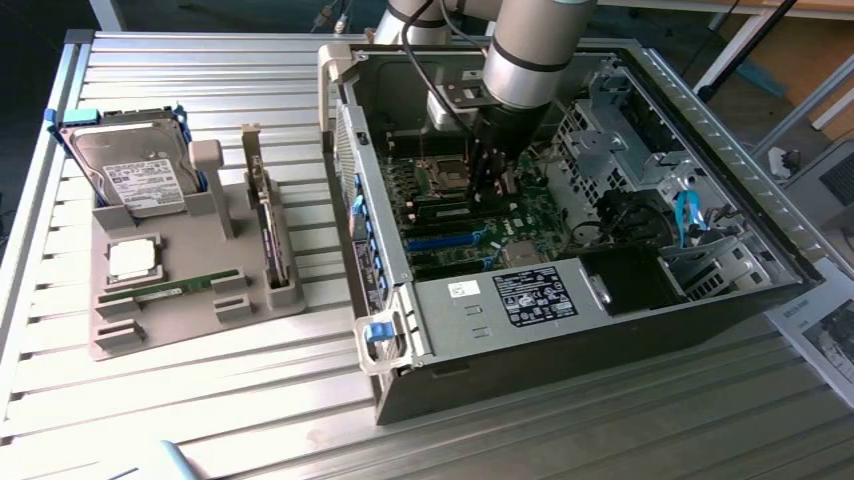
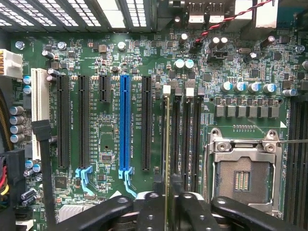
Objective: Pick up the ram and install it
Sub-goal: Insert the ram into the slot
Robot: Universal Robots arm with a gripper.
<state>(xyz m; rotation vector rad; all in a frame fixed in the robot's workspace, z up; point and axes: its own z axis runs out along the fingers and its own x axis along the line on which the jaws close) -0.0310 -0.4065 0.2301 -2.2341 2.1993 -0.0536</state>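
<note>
My gripper (image 1: 490, 188) is down inside the open PC case (image 1: 534, 325), above the motherboard (image 2: 110, 57). In the wrist view the gripper (image 2: 166, 211) is shut on the ram (image 2: 166, 144). The ram shows edge-on as a thin green-gold line running out from between the black fingers (image 2: 149, 209). It hangs parallel to the black memory slots (image 2: 185, 144) and beside them, on the side away from the CPU socket (image 2: 243, 178). I cannot tell whether it touches the board. Another green stick (image 1: 180, 289) lies on the grey fixture (image 1: 187, 325).
The fixture at the exterior view's left also holds a hard drive (image 1: 134, 175), a silver CPU chip (image 1: 131, 258) and an upright expansion card (image 1: 271, 245). Black and blue expansion slots (image 2: 125, 125) lie beside the memory slots. Drive cages and cables (image 1: 687, 215) crowd the case's right side.
</note>
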